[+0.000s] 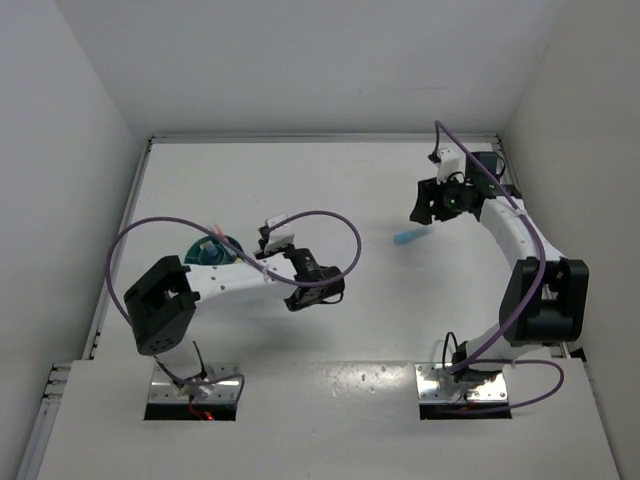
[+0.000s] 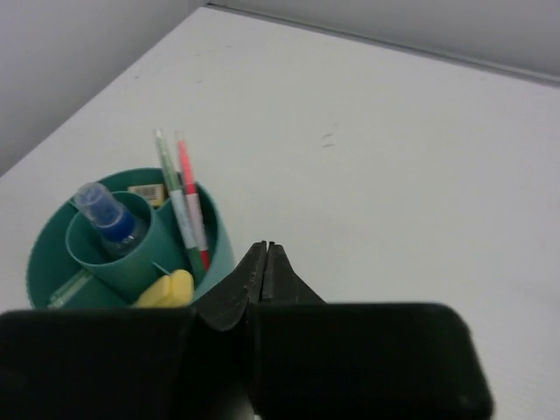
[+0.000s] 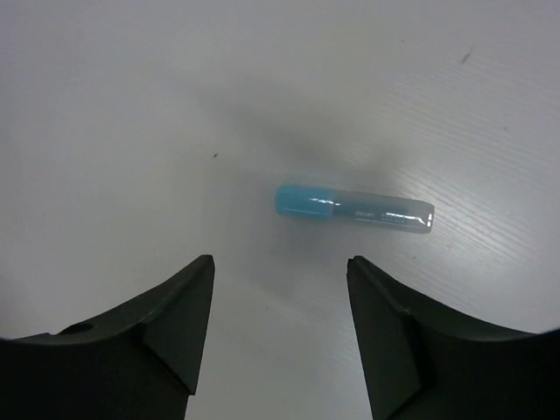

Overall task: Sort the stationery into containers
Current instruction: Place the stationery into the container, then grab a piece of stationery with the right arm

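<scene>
The dark-teal cup (image 1: 213, 254) stands at the left, and the left wrist view shows its wall (image 2: 219, 249). It holds a blue-capped clear tube (image 2: 109, 219) in an inner ring, a green pen (image 2: 171, 197), a pink pen (image 2: 191, 201) and a yellow marker (image 2: 166, 289). My left gripper (image 1: 320, 285) (image 2: 264, 247) is shut and empty, to the right of the cup. A blue marker (image 1: 408, 238) (image 3: 354, 210) lies flat on the table. My right gripper (image 1: 430, 205) (image 3: 280, 262) is open and hovers just short of the marker, without touching it.
White walls enclose the table on the left, back and right. A purple cable (image 1: 330, 220) loops over the left arm. The right arm's elbow (image 1: 545, 295) stands near the right wall.
</scene>
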Robot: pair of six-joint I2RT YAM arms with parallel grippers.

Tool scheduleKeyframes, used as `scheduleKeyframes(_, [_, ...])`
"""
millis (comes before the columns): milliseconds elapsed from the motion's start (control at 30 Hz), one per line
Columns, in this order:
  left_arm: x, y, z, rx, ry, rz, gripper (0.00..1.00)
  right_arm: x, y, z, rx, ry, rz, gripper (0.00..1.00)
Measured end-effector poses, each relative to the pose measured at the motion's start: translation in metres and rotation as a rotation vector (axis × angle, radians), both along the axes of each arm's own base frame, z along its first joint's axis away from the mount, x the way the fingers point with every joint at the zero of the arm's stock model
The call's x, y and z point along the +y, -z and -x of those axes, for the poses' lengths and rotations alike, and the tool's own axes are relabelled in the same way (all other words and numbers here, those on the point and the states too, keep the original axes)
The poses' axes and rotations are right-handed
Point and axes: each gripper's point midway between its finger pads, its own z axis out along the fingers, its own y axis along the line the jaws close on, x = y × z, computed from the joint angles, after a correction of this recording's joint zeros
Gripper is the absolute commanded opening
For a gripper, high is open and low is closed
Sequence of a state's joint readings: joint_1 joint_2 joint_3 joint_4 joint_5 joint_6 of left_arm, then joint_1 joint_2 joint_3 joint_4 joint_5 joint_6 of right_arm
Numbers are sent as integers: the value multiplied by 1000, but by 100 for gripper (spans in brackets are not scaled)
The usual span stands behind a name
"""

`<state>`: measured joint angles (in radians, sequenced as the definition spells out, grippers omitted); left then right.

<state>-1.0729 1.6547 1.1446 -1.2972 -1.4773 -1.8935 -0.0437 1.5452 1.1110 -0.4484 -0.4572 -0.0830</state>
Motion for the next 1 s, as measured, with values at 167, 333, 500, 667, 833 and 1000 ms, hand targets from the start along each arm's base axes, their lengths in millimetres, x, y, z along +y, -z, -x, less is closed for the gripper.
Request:
scheduleKeyframes(167, [-51, -66, 5, -28, 118, 93, 17, 14, 4, 13, -53, -238, 27, 61])
scheduleKeyframes(333, [-62, -88, 9, 171, 353, 243, 51, 20, 25, 40, -228, -602, 175, 61])
scheduleKeyframes(500, [-72, -131, -1, 205, 698, 299, 74, 16, 49, 32, -269, -878, 283, 61])
scheduleKeyframes(667, [-81, -137, -4, 252, 918, 260, 80, 10, 54, -16, -305, -1050, 355, 61])
scheduleKeyframes(833, [-42, -135, 2, 248, 907, 251, 81, 7, 62, -39, -302, -1212, 387, 60])
scheduleKeyframes(1000, [-13, -147, 17, 196, 898, 253, 82, 8, 92, -24, -205, -1352, 332, 60])
